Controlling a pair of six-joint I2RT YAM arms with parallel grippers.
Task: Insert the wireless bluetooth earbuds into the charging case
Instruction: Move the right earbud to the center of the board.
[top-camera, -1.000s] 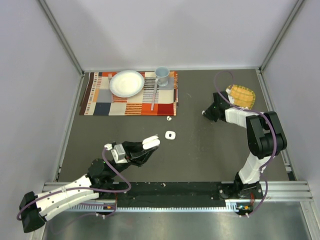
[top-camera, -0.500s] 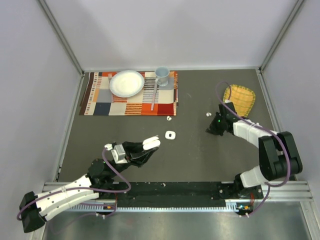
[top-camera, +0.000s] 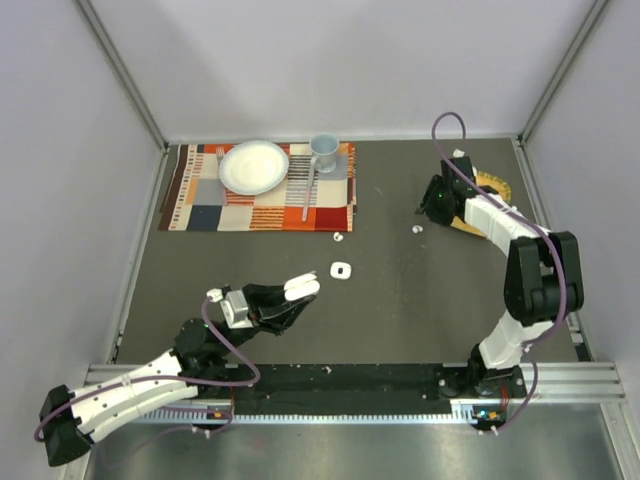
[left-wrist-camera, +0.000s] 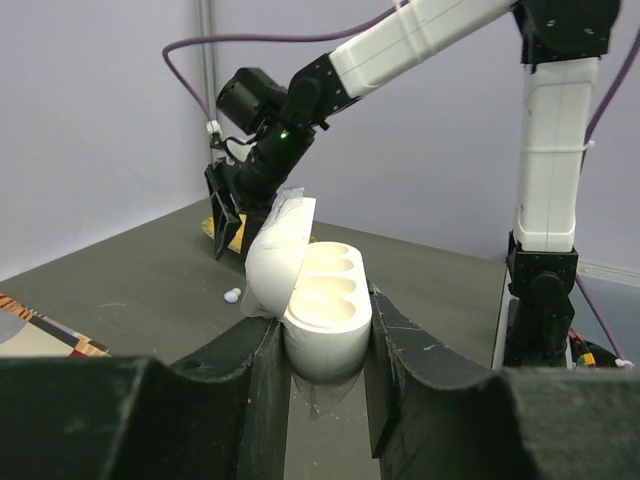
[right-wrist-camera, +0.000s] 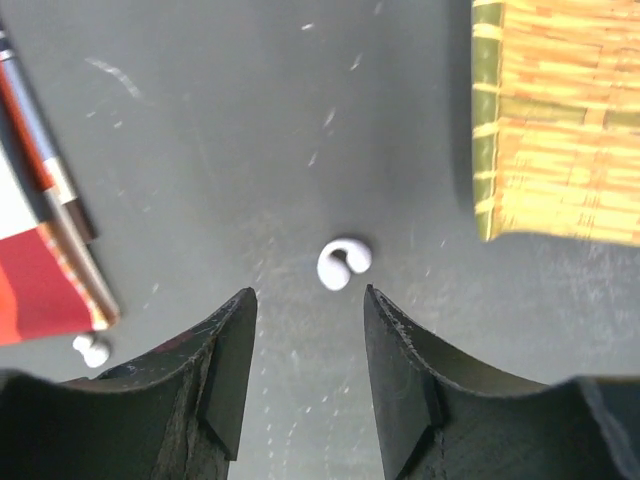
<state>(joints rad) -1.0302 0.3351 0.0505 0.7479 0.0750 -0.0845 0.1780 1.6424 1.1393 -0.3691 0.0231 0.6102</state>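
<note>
Here, open case (left-wrist-camera: 318, 300) in left fingers (left-wrist-camera: 248, 385), earbud (right-wrist-camera: 343, 263) loose

No text, label, brand, number or sign is readable on anything here.

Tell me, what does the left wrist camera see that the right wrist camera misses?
Only the left wrist view shows the charging case, lid open and wells empty, held in the left fingers. Only the right wrist view shows a second earbud by the striped placemat. Both show the dark table and the earbud near the open right fingers.
</note>
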